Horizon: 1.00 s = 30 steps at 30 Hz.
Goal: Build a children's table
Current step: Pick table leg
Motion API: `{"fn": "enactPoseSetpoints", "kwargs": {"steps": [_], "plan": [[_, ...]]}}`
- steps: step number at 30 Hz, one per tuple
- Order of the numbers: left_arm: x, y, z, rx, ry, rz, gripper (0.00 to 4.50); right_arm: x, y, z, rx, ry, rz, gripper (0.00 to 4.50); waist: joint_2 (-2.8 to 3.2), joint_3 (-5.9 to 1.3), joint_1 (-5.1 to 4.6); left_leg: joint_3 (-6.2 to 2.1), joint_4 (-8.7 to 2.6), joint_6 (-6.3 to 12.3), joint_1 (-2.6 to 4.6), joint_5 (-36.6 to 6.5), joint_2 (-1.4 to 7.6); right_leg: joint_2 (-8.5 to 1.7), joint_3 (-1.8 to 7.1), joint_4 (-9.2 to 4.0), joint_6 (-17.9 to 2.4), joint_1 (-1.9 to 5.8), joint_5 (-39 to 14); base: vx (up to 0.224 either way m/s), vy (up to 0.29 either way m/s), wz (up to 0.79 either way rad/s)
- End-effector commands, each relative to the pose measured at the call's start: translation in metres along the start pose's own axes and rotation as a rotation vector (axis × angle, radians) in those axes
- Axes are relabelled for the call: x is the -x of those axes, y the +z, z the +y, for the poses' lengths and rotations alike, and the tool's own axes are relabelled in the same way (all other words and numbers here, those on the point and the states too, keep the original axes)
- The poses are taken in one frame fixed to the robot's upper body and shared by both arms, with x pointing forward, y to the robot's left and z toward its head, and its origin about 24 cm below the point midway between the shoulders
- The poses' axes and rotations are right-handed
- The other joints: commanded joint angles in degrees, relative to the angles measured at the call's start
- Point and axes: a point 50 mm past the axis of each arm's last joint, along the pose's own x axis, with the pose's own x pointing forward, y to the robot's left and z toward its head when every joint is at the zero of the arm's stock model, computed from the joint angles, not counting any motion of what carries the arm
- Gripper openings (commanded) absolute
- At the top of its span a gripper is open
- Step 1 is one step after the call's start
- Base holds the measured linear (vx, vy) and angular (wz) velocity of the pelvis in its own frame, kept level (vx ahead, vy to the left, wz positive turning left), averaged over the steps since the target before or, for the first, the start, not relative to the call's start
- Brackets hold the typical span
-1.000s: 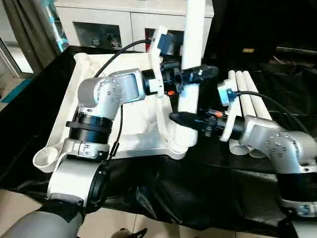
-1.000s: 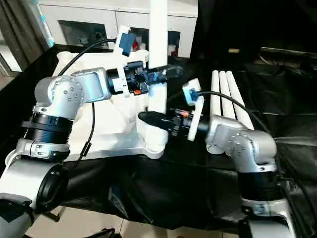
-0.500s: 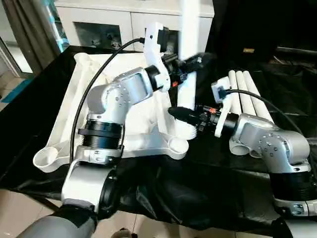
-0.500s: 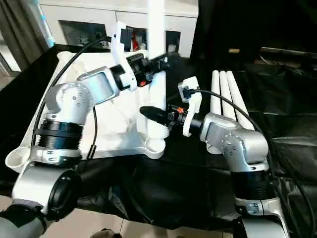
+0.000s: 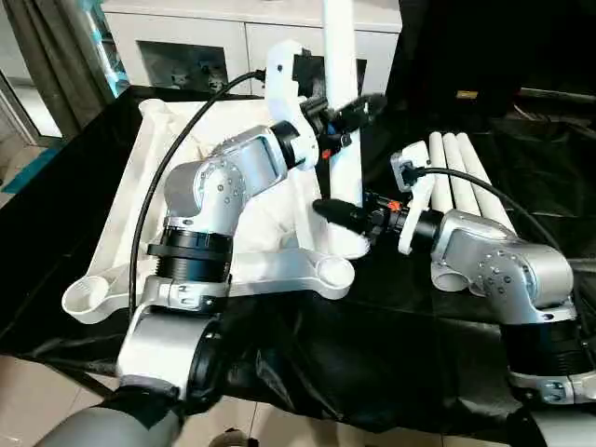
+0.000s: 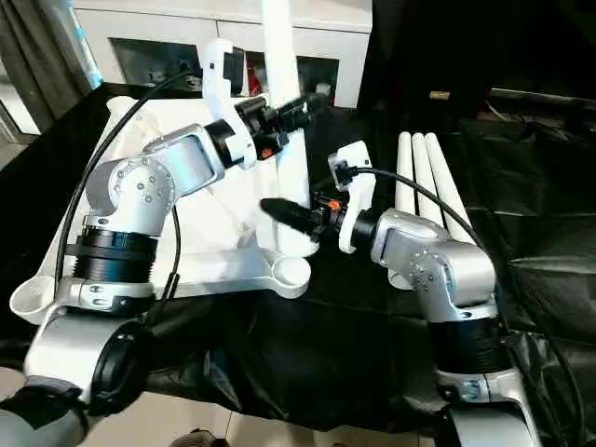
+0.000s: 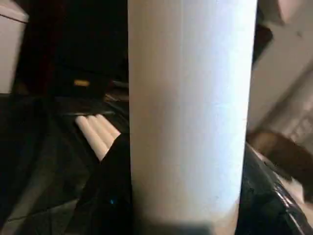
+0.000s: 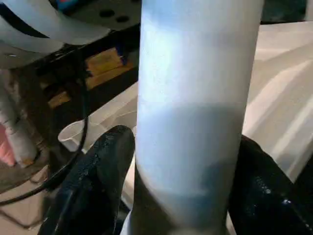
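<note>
Two grippers are on one upright leg [image 5: 341, 112], which stands beside the near right corner socket [image 5: 335, 273] of the upside-down tabletop [image 5: 177, 186]; whether its foot sits in a socket I cannot tell. Higher up the leg, the left gripper [image 5: 358, 104] pinches it between its fingers. Lower down, just above the tabletop, the right gripper [image 5: 337, 212] straddles it; whether its fingers press it I cannot tell. Right of the tabletop, three spare legs [image 5: 461, 177] lie side by side on the black cloth [image 5: 391, 363].
</note>
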Motion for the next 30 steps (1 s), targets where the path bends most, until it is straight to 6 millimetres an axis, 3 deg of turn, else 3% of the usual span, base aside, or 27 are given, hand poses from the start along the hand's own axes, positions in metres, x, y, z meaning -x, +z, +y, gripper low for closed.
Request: {"fn": "enactPoseSetpoints", "kwargs": {"steps": [1,5,17,21,23,27,28,30], "plan": [[0.000,-0.003,-0.012,-0.031,-0.114,0.037,1.85,0.004,0.010,0.008,0.028,0.081,0.006,3.07,-0.98,-4.64,0.15,-0.98,-3.26,5.39,0.84,3.20,2.90,-4.70,2.83,-3.27,-16.02,3.53,9.17,0.000,0.000,0.00],[0.000,-0.006,-0.021,-0.029,-0.213,0.074,1.85,0.013,0.011,0.010,0.010,0.154,0.032,3.36,-1.24,-4.63,0.05,-0.98,-3.27,5.56,0.71,2.88,2.87,-4.76,2.79,-3.28,-16.35,3.60,9.23,0.000,0.000,0.00],[0.003,0.000,-0.032,0.007,-0.342,0.054,1.85,0.022,0.002,0.006,-0.016,0.185,0.133,3.36,-1.47,-4.60,0.11,-0.93,-3.17,5.37,0.70,2.60,2.77,-4.69,2.78,-3.40,-16.23,3.64,6.80,0.000,0.000,0.00],[0.005,0.000,-0.034,0.026,-0.367,0.054,1.85,0.023,0.001,0.003,-0.029,0.187,0.138,3.09,-1.44,-4.64,0.19,-0.91,-3.08,5.88,0.65,2.94,2.74,-4.68,2.74,-3.31,-16.67,3.62,7.83,0.000,0.000,0.00],[0.006,0.000,-0.035,0.034,-0.378,0.055,1.85,0.022,0.000,0.003,-0.035,0.193,0.140,2.75,-1.50,-4.64,0.16,-0.92,-3.09,5.88,0.64,2.96,2.75,-4.67,2.73,-3.31,-16.64,3.64,7.55,0.000,0.000,0.00],[0.006,0.000,-0.034,0.038,-0.390,0.063,1.85,0.022,-0.001,0.004,-0.035,0.205,0.147,2.65,-1.47,-4.67,0.22,-0.93,-3.07,5.95,0.74,3.00,2.81,-4.66,2.73,-3.32,-16.50,3.58,7.18,0.000,0.000,0.00],[0.006,0.000,-0.035,0.040,-0.394,0.065,1.85,0.022,-0.001,0.004,-0.011,0.204,0.147,2.35,-1.48,-4.66,0.20,-0.94,-3.07,5.97,0.72,3.12,2.82,-4.64,2.72,-3.28,-16.51,3.57,7.27,0.000,0.000,0.00],[0.007,0.000,-0.035,0.046,-0.406,0.067,1.85,0.022,-0.001,0.006,0.004,0.217,0.145,2.61,-1.59,-4.67,0.19,-0.88,-3.02,6.00,0.67,3.19,2.72,-4.62,2.72,-3.26,-16.45,3.61,7.43,0.000,0.000,0.00]]}}
